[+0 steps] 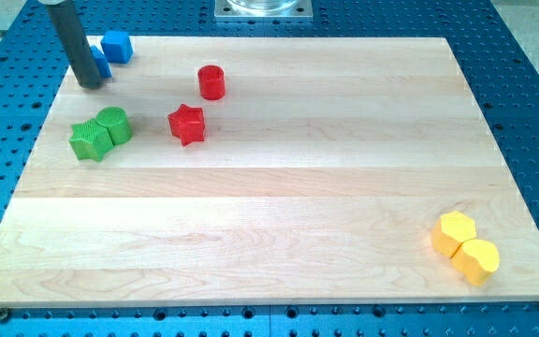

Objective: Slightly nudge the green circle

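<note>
The green circle [114,124] lies at the view's left on the wooden board [279,197], touching a green star-like block [88,141] on its lower left. My tip [90,84] rests on the board near the top left corner, above the green circle and a short gap away from it. The rod partly hides a blue block [102,64] right behind it.
A blue cube [117,46] sits at the top left. A red cylinder [211,81] and a red star [186,124] lie to the right of the green blocks. Two yellow blocks [456,233] [476,260] sit at the bottom right corner.
</note>
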You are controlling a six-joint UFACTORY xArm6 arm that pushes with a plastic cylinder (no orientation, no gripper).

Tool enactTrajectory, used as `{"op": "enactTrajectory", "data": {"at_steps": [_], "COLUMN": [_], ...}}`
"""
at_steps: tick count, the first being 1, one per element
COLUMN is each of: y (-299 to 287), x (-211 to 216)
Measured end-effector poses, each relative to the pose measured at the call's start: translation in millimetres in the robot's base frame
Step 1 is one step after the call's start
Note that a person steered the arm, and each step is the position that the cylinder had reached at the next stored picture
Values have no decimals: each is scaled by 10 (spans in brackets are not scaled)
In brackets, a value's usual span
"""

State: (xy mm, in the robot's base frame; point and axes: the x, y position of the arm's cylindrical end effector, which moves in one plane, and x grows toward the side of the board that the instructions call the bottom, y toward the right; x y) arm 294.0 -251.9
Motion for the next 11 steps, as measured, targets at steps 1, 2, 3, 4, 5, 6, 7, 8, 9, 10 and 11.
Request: {"op": "enactTrajectory", "data": {"at_steps": [1,2,3,4,5,6,7,8,9,10,11], "y": [153,433,612,635,636,657,657,618,530,774,936], "x": [126,214,214,214,214,214,214,348,550,647,559]}}
